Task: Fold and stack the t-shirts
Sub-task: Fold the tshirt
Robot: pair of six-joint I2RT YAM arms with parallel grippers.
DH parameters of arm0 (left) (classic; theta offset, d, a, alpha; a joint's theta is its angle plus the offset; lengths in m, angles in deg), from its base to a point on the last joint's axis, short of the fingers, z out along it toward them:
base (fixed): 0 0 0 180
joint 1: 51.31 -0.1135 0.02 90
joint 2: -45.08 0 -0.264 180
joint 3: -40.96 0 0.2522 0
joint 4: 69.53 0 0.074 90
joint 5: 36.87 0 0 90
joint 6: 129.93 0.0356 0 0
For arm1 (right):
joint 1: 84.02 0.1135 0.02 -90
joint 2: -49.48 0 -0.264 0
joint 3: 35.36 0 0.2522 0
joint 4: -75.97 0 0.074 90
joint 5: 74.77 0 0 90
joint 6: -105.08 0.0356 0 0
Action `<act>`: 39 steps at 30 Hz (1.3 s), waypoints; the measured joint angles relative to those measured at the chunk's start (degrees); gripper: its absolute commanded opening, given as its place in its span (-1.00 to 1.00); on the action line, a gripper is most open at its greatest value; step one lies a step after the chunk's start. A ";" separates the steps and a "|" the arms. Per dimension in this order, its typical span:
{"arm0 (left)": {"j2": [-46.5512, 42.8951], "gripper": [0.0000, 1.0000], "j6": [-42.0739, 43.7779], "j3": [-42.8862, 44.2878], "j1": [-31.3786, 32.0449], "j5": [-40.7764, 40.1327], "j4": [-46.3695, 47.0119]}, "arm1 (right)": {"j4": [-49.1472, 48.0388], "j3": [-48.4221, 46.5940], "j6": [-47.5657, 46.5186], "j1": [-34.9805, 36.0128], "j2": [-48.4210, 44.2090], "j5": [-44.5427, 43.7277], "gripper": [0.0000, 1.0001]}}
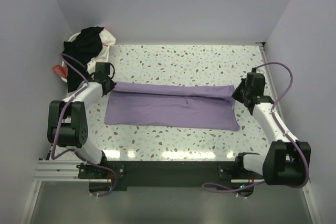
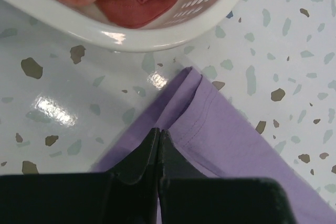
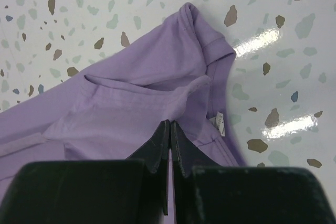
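Note:
A lavender t-shirt [image 1: 173, 109] lies folded lengthwise in a long band across the speckled table. My left gripper [image 1: 108, 84] is at its far left corner, jaws shut on a fold of the cloth [image 2: 236, 145] at the tips [image 2: 159, 130]. My right gripper [image 1: 237, 94] is at the far right end, shut on a pinch of the shirt [image 3: 121, 108] that rises to its tips [image 3: 170, 123]. A small white neck label [image 3: 219, 124] shows just to the right of that pinch. More t-shirts, black [image 1: 86, 43] and coral [image 2: 136, 3], sit in the basket.
A white plastic laundry basket [image 1: 70, 39] stands at the far left corner, and its rim [image 2: 121, 38] is close ahead of my left gripper. A coral piece of cloth [image 1: 58, 70] hangs by the basket. Walls enclose the table on three sides.

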 measured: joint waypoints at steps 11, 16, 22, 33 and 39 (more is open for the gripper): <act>-3.39 -0.93 -2.62 -7.41 -0.59 0.81 0.87 | 0.17 4.96 0.81 0.00 -2.95 1.33 -0.95; -6.01 -0.50 -4.26 -11.63 -1.09 0.98 2.03 | 0.42 7.63 1.49 0.00 -4.17 2.12 -0.54; -12.68 -0.03 -5.64 -15.50 -1.90 1.03 3.30 | 1.77 8.68 1.62 0.00 -8.41 3.13 -0.03; -20.63 0.01 -5.55 -15.74 -0.07 7.63 5.25 | 1.88 -1.55 -0.13 8.52 4.24 2.23 0.01; -23.43 0.03 -2.84 -15.74 3.04 15.69 4.90 | -0.68 -9.81 -2.54 12.92 14.67 -0.44 0.02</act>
